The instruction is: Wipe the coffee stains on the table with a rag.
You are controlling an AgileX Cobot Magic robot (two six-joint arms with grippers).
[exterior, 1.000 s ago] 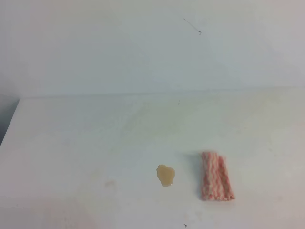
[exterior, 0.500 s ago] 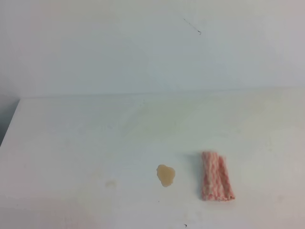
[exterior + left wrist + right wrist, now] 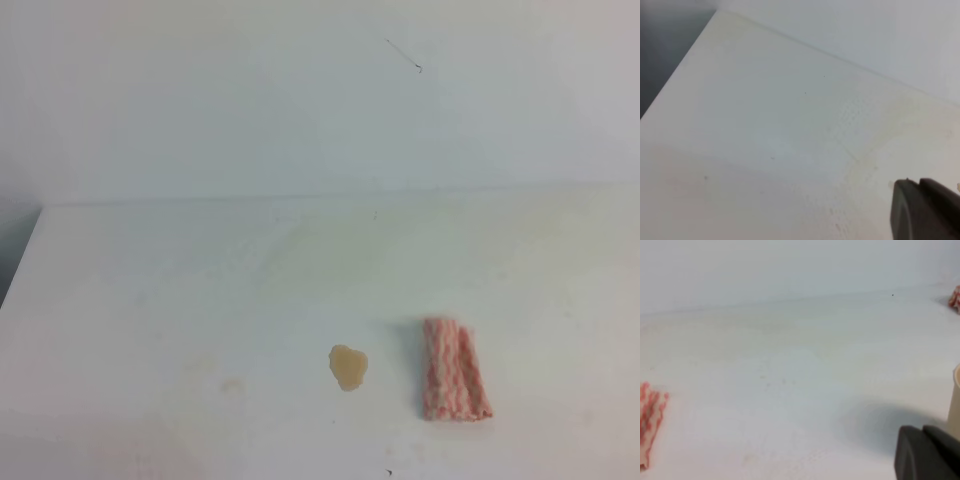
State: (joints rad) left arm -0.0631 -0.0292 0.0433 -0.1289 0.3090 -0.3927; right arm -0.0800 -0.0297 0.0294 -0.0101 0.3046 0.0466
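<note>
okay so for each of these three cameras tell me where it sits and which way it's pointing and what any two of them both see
Exterior high: above the front, looking down across the table at the coffee stain and the rag; no arm shows.
Left wrist: on the left arm, low, facing the table's far-left corner; the left gripper shows bottom right.
Right wrist: on the right arm, low, facing across the tabletop; the right gripper shows bottom right.
Shared: exterior and right wrist both show the rag.
</note>
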